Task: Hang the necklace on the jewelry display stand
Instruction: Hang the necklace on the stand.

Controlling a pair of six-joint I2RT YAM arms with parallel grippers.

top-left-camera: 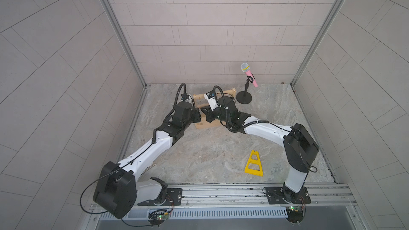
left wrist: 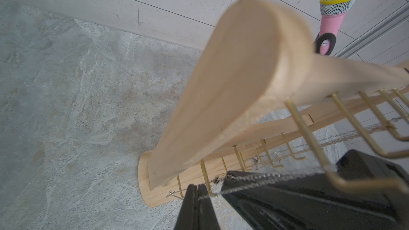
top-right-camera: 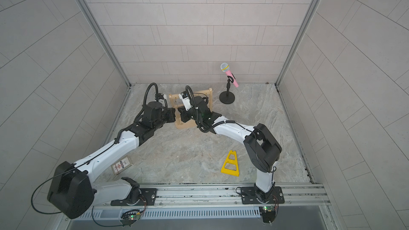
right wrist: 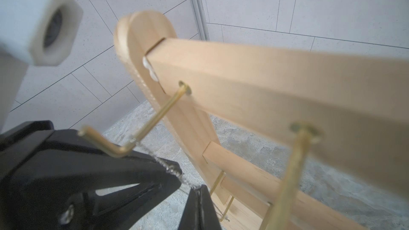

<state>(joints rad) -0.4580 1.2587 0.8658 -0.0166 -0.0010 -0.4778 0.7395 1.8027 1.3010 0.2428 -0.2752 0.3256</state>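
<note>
Left end effector (left wrist: 197, 190): We see its two black fingers pressed shut, pinching a fine silver necklace (left wrist: 254, 175) at the very tips.
Right end effector (right wrist: 199, 192): Also closed, and we see the chain end between its tips. It faces the left end effector, nearly tip to tip.
Necklace: From the left end effector the chain runs taut across the top of the right end effector's body and up to a gold hook (right wrist: 141, 132). From the hook's bend it drops to the right end effector's tips.
Hook: The end one on the top bar, just above both end effectors, with the chain lying in its bend.
Stand (top-left-camera: 207, 126): Pale wood, upright on a marbled surface (top-left-camera: 210, 151), just beyond both end effectors, its hooks pointing toward them. We make out other chains (left wrist: 345, 134) on lower hooks.
Microphone (top-left-camera: 249, 74): Pink, on a black round-based holder, well beyond the right end effector and off to its outer side.
Yellow frame (top-left-camera: 254, 164): Flat on the surface, well behind the right end effector, toward that arm's base.
Card (top-right-camera: 121, 165): Flat on the surface, well behind the left end effector, beside its arm.
</note>
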